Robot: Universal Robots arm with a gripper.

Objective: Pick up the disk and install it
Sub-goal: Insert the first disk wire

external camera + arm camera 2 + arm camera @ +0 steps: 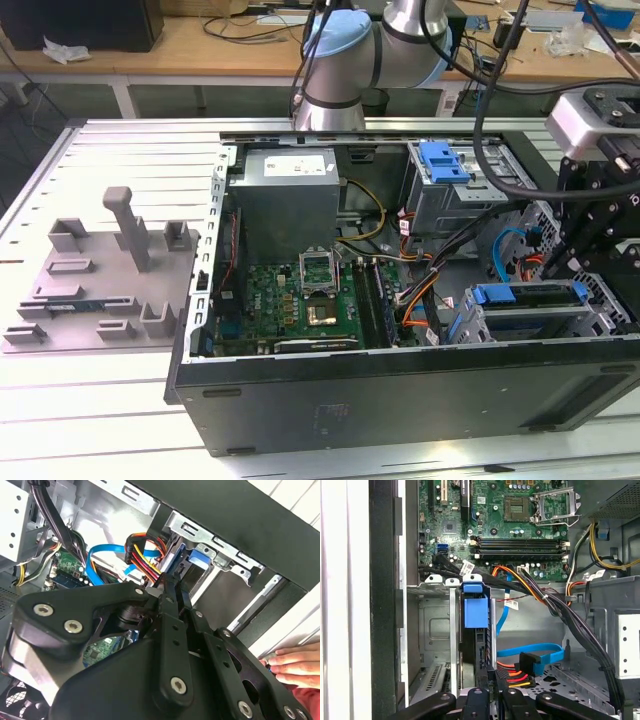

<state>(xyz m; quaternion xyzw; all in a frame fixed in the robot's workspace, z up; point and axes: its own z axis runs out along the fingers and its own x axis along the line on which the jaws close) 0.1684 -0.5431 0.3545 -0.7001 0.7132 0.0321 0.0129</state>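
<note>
Slatted grey table (100, 150) under everything, with an open computer case (400, 390) lying on its side on it and a grey plastic fixture (100, 290) with upright posts just beside the case, toward the exterior view's left. My arm reaches down over the end of the case at the exterior view's right, above the drive bays.

In the second wrist view my claw (172, 577) is drawn almost closed – the two black tips stop just short of meeting, most likely with something clamped between them. It aims at the metal drive cage (437, 630) by the case wall.

The disk (471, 652) stands on edge inside that cage, in the slot nearest the motherboard (520, 530), its blue bracket (475, 611) showing at the end toward the board. In the first wrist view my tips sit right at the disk's other end; whether they touch it I cannot tell.

A blue data cable (530, 652) and a red, orange and yellow bundle of wires (517, 677) lie just beside the disk on the case floor.

A person's hand (295, 662) rests outside the case wall – seen in the second wrist view, with a red sleeve behind it.
</note>
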